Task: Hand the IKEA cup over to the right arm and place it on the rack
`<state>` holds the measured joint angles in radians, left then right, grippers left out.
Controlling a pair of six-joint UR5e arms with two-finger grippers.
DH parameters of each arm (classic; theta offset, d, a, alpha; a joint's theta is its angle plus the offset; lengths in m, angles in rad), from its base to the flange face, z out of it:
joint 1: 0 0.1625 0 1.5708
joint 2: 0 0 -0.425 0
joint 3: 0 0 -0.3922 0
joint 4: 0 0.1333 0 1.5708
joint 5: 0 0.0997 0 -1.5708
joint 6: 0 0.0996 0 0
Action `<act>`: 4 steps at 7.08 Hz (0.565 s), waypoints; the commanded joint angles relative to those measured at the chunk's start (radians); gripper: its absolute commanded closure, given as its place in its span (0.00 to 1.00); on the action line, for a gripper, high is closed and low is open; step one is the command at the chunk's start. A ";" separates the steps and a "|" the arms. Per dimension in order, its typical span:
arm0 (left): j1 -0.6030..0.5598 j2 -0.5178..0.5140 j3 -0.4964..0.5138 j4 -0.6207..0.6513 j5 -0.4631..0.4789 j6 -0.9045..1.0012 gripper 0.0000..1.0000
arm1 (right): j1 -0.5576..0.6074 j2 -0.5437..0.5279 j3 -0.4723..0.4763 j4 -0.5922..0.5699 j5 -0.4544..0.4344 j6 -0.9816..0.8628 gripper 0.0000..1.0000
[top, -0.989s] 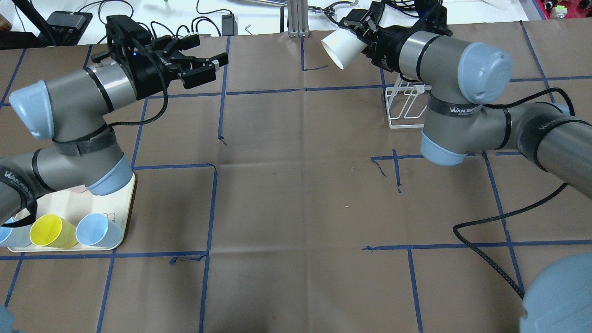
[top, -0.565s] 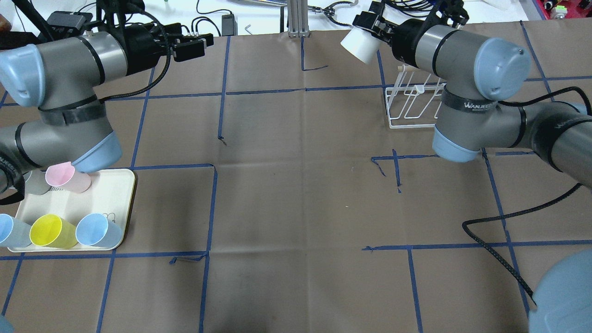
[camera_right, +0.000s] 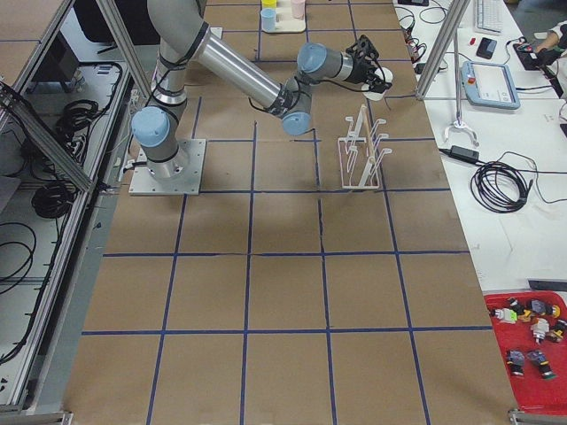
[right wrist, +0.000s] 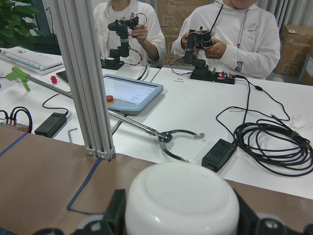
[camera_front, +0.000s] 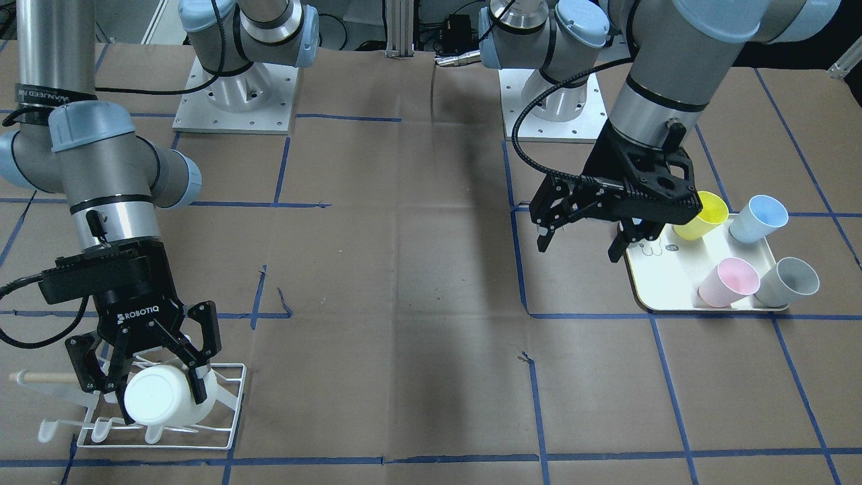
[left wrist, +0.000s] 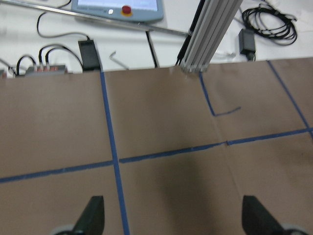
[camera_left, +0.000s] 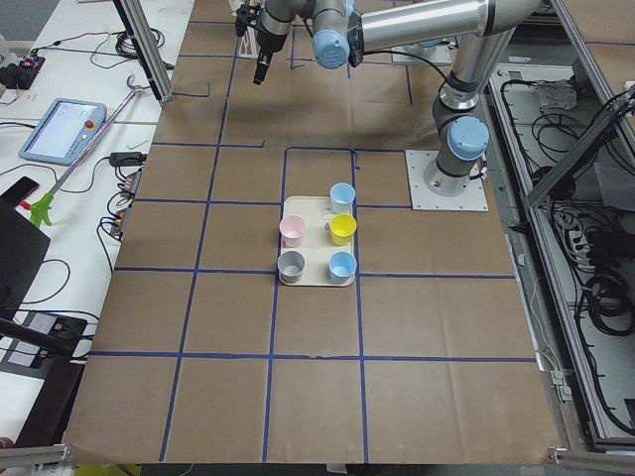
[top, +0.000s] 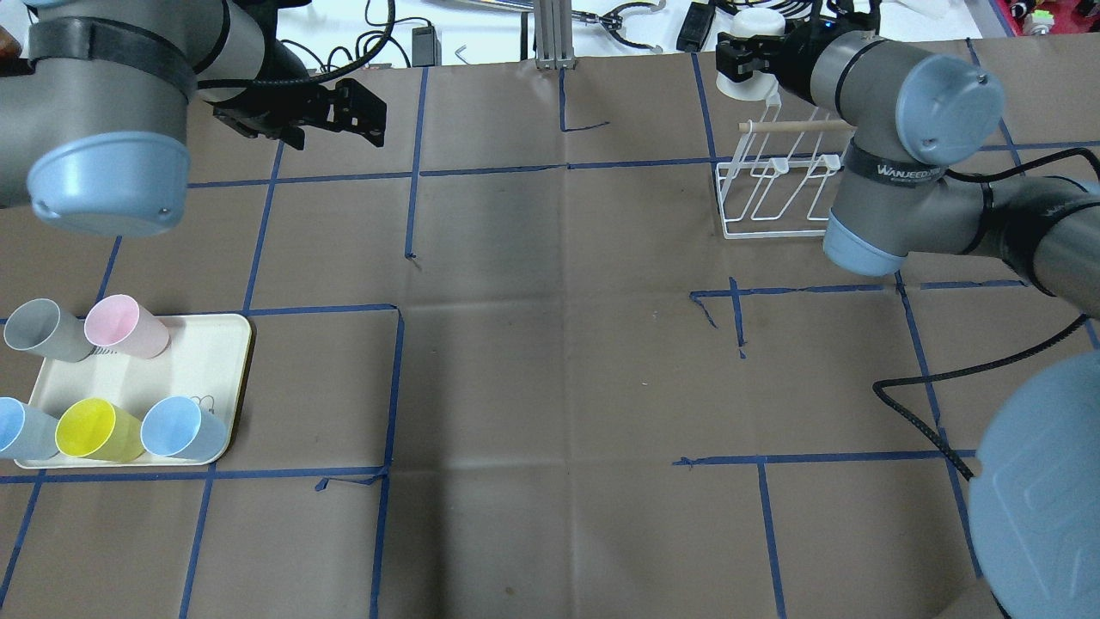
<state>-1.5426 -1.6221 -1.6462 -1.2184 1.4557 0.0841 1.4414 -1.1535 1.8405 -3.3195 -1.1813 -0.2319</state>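
Note:
The white IKEA cup [camera_front: 168,397] is held in my right gripper [camera_front: 165,399], which is shut on its sides, base toward the front-facing camera. The cup hangs low over the far end of the white wire rack [camera_front: 225,404], beside the wooden dowel [camera_front: 40,378]; I cannot tell whether it touches a prong. From overhead the cup [top: 756,83] sits just beyond the rack [top: 756,211] and dowel [top: 795,125], in the right gripper [top: 749,64]. The right wrist view shows the cup's base [right wrist: 181,205] between the fingers. My left gripper [camera_front: 579,249] is open and empty above the table, also seen overhead [top: 376,116].
A cream tray [top: 193,361] at the near left holds grey [top: 39,328], pink [top: 125,327], yellow [top: 94,430] and two blue cups [top: 180,428]. A black cable [top: 919,413] lies on the right. Cables, a metal post [top: 550,34] and operators are beyond the far edge.
My right arm has carried the white cup rightward and away, turning it over the rack's far end. My left arm has pulled back to the left, still open and empty.

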 commanded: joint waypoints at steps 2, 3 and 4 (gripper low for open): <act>-0.007 0.108 0.026 -0.312 0.049 -0.032 0.01 | -0.045 0.089 -0.076 -0.008 0.014 -0.029 0.88; -0.001 0.111 0.008 -0.314 0.108 -0.020 0.01 | -0.065 0.107 -0.081 -0.008 0.017 -0.029 0.88; 0.016 0.126 -0.026 -0.317 0.142 -0.005 0.01 | -0.067 0.113 -0.081 -0.009 0.017 -0.029 0.88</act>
<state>-1.5411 -1.5120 -1.6396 -1.5264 1.5526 0.0644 1.3851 -1.0563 1.7665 -3.3275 -1.1668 -0.2604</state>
